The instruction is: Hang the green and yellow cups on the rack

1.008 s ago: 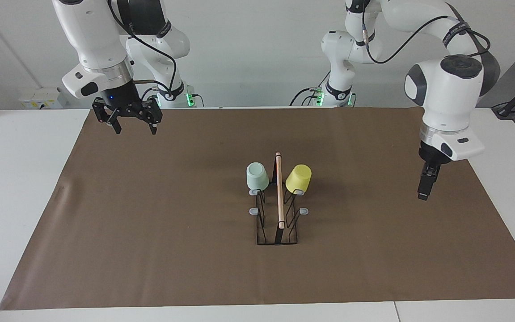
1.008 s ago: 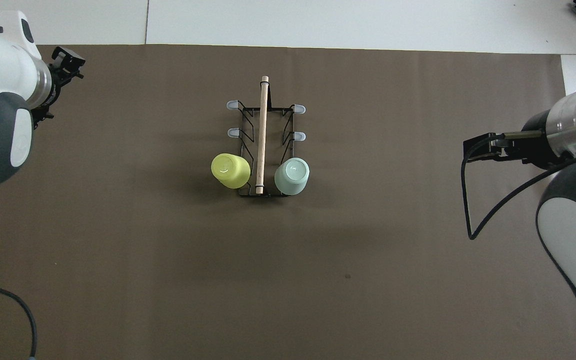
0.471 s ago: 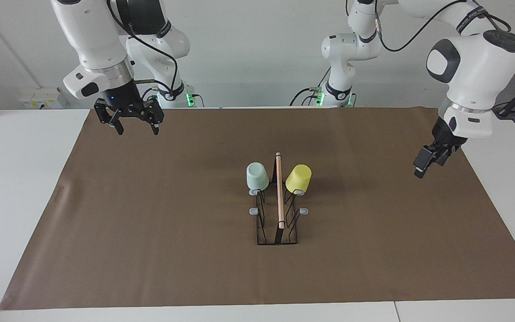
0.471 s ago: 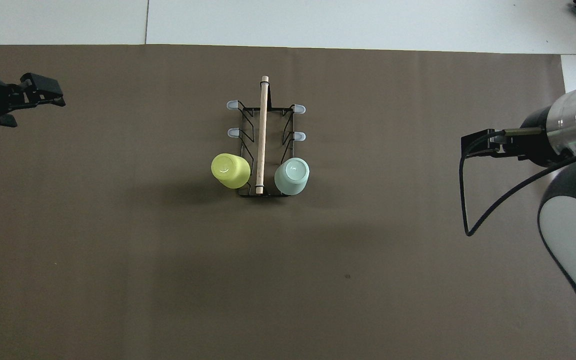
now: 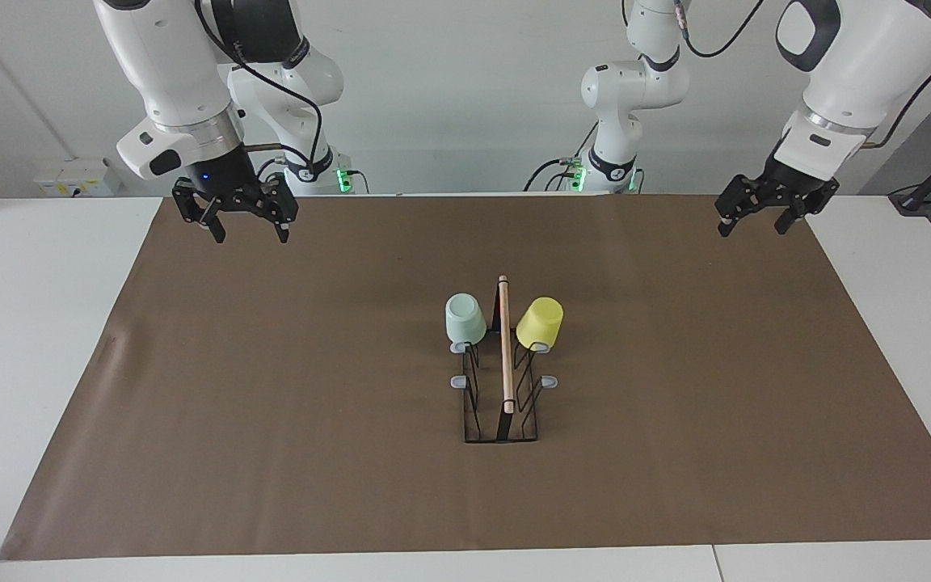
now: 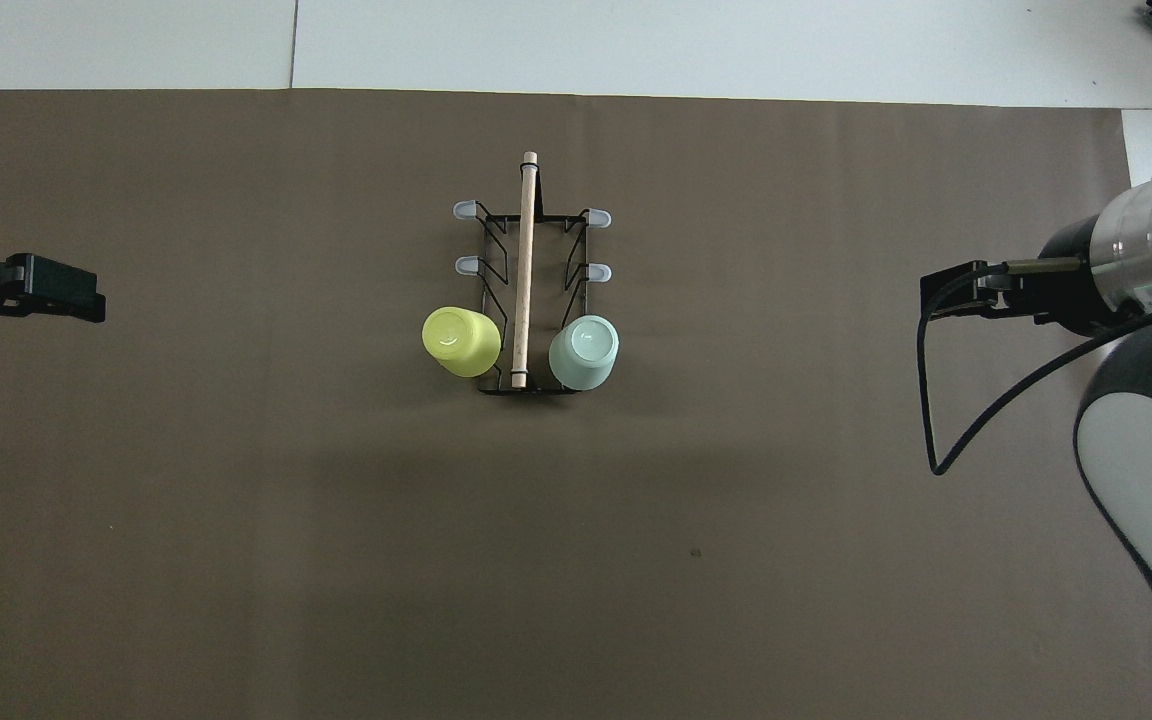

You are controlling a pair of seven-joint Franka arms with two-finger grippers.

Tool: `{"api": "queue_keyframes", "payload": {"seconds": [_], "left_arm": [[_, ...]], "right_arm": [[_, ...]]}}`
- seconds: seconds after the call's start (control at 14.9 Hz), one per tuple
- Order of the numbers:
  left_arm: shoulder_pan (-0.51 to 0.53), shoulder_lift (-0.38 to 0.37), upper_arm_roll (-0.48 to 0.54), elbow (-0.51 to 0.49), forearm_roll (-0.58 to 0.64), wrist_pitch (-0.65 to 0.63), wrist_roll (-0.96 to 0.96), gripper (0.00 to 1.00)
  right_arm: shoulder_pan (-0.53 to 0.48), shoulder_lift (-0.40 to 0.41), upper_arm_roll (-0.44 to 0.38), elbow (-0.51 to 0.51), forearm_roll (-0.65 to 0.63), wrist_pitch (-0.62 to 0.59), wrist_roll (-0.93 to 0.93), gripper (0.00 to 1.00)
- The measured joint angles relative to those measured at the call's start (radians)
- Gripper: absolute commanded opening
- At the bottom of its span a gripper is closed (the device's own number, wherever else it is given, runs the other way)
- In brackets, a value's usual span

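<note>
Our surface (image 5: 45, 339) is white, covered by a brown mat (image 5: 271, 420) almost edge to edge.

Rack (image 5: 501, 404) sits mid-mat, wooden rod (image 5: 504, 343) running along its top, pointing away from us.

Both cups hang upside down on the rack's pair of prongs nearest us. In the overhead view, green cup (image 5: 465, 318) is at 3 o'clock of the rod's near end, toward our right arm's end. Yellow cup (image 5: 540, 322) is at 9 o'clock of it, toward our left arm's end, tilted outward. The other four prongs are bare.

Our right gripper (image 5: 242, 220) hovers over the mat's corner at our right arm's end, fingers spread wide, holding nothing.

Our left gripper (image 5: 759, 216) hovers over the mat's corner at our left arm's end, fingers also wide apart, holding nothing.
</note>
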State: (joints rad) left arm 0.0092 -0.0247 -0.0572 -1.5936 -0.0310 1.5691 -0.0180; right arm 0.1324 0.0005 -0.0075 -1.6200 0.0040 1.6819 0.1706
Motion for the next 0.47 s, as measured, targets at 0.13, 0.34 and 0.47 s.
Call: {"api": "queue_keyframes", "payload": {"seconds": [0.13, 0.34, 0.47], "left_arm": [[-0.001, -0.008, -0.003, 0.041, -0.001, -0.066, 0.006, 1.0], [-0.003, -0.008, -0.003, 0.074, -0.005, -0.128, 0.009, 1.0], [-0.004, -0.001, -0.003, 0.096, -0.006, -0.167, 0.01, 1.0]], "right_arm": [[0.0, 0.0, -0.002, 0.0, 0.0, 0.0, 0.0, 1.0], [-0.003, 0.0, -0.003, 0.0, 0.0, 0.0, 0.0, 1.0], [-0.004, 0.0, -0.003, 0.0, 0.0, 0.0, 0.0, 1.0]]}}
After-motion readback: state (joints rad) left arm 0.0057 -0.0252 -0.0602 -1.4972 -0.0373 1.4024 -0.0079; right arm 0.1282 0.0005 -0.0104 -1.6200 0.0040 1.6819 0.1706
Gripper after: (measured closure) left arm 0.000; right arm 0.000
